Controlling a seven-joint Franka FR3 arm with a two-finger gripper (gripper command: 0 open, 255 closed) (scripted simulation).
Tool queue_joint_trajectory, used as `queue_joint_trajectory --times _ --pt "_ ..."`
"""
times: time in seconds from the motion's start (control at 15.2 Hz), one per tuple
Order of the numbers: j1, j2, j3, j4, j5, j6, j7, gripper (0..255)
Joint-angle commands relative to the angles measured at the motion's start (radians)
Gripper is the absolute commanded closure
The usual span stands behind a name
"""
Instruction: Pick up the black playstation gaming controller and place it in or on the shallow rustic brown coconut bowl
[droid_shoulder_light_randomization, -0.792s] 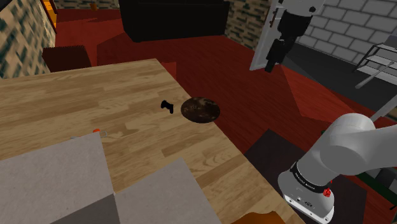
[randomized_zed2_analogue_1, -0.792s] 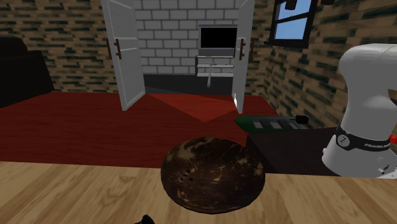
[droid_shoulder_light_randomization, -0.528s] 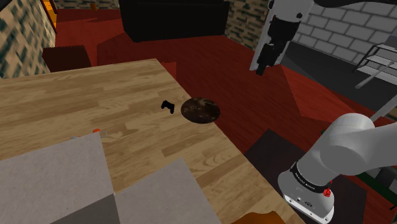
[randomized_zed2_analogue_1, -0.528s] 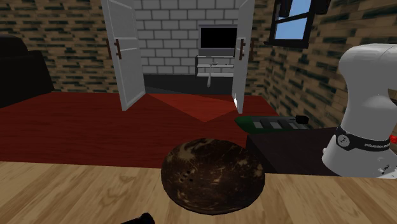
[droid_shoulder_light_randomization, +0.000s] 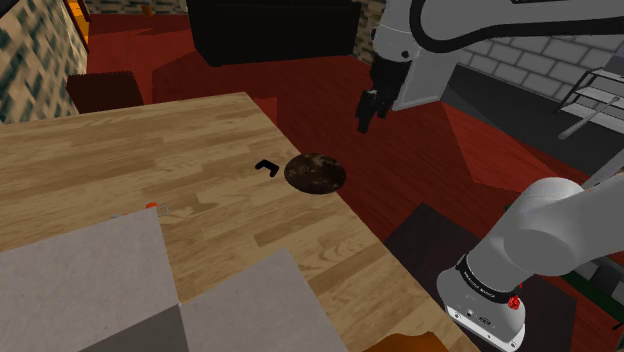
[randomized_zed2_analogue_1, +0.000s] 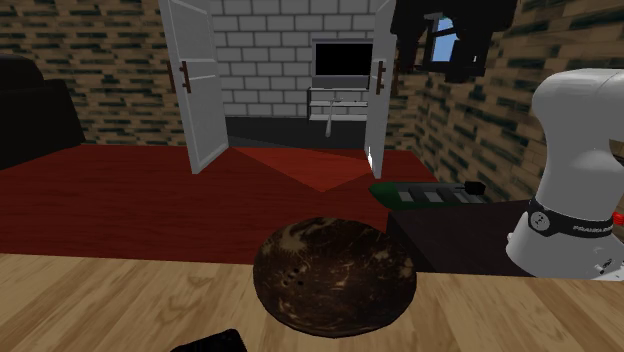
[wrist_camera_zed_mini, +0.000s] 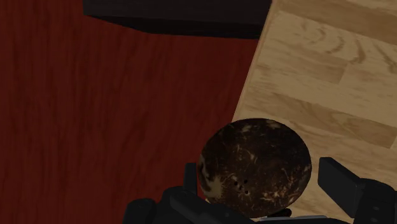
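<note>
A small black controller lies on the wooden table, just to the shoulder view's left of the dark brown speckled bowl. That bowl sits close to the table's edge. In the second exterior view the bowl is near, and the controller pokes in at the bottom edge. My gripper hangs high over the red floor, beyond the table's edge and above the bowl's far side. In the wrist view my gripper is open and holds nothing; its fingers frame the bowl far below.
A black sofa stands behind the table. Grey blocks cover the table's near part, with a small orange thing beside them. Open white doors and a brick wall lie beyond the red floor.
The arm has swung to the shoulder view's left and lower, bringing the gripper nearer the bowl. The controller's outline looks slightly turned, and more of it shows in the second exterior view.
</note>
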Motion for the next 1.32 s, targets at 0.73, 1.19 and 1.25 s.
queue_joint_trajectory --times 0.73,1.19,1.25 --pt "0.010 0.467 0.116 0.198 -0.081 0.272 0.138 0" --pt "0.044 0.740 0.140 0.393 -0.186 0.337 0.227 0" --pt "0.052 0.779 0.140 0.427 -0.201 0.341 0.239 0"
